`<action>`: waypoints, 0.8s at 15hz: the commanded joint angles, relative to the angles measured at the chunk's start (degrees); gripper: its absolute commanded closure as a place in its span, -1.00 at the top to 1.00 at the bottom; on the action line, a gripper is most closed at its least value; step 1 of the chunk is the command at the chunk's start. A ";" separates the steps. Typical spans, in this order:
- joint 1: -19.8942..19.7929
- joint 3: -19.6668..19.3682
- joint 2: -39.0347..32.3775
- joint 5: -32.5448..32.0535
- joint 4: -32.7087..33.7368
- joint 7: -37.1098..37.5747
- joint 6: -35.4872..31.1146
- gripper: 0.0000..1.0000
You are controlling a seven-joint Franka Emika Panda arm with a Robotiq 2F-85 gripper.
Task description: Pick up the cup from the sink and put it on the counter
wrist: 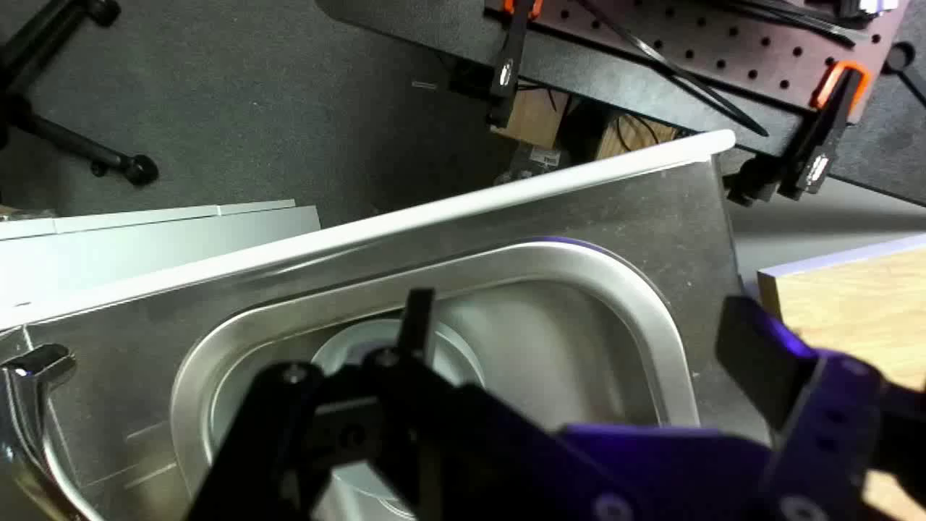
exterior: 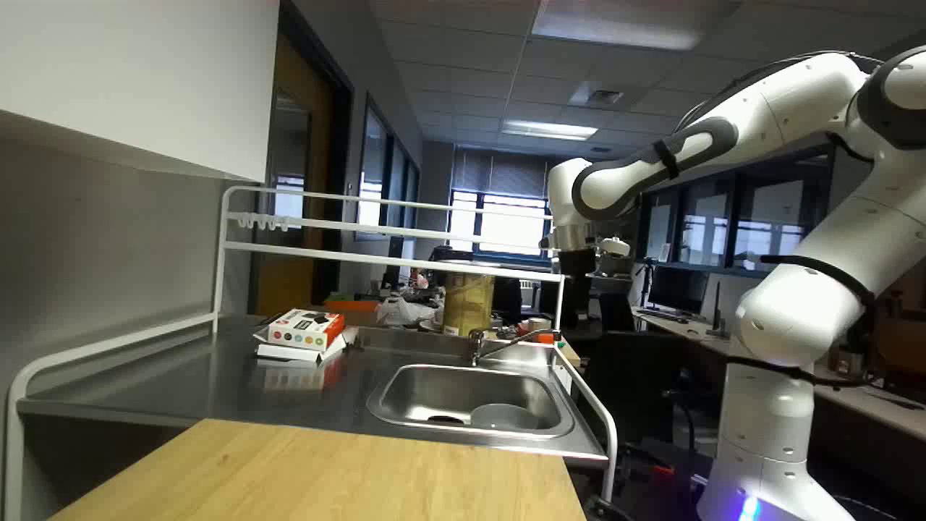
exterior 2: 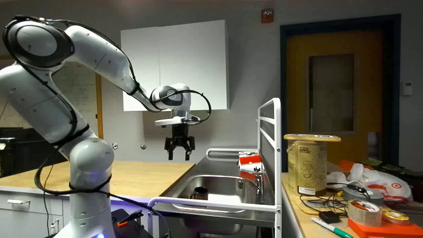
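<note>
The cup (exterior 2: 200, 193) shows in an exterior view as a small dark, brownish-red cup, its lower part hidden behind the white rail. It stands inside the sink (exterior 2: 218, 181), a shiny steel basin that also shows in an exterior view (exterior: 463, 387) and the wrist view (wrist: 571, 347). The counter (exterior: 181, 391) is the flat grey steel top around the basin. My gripper (exterior 2: 179, 158) hangs pointing down, well above the counter and the cup, fingers apart with nothing between them. In the wrist view the open fingers (wrist: 579, 340) cover part of the basin; the cup cannot be made out there.
A pale round dish (exterior: 504, 416) lies in the basin. The faucet (exterior 2: 259, 183) stands behind it. A white tubular rack (exterior: 391, 231) and side rails edge the counter. A red-and-white box (exterior: 307, 329) lies on the counter. A wooden tabletop (exterior: 325, 470) adjoins it.
</note>
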State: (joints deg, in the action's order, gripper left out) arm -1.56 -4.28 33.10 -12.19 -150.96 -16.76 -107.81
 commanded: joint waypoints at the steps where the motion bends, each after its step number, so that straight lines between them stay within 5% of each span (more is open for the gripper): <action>1: 0.41 -0.35 0.01 -0.16 0.08 0.18 0.12 1.00; 8: 0.41 -0.35 0.01 -0.16 0.08 0.18 0.12 1.00; 12: -0.44 0.20 -7.98 1.95 6.12 6.47 1.44 1.00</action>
State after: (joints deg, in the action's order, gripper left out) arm -1.60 -4.28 31.79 -11.83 -150.33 -14.27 -107.77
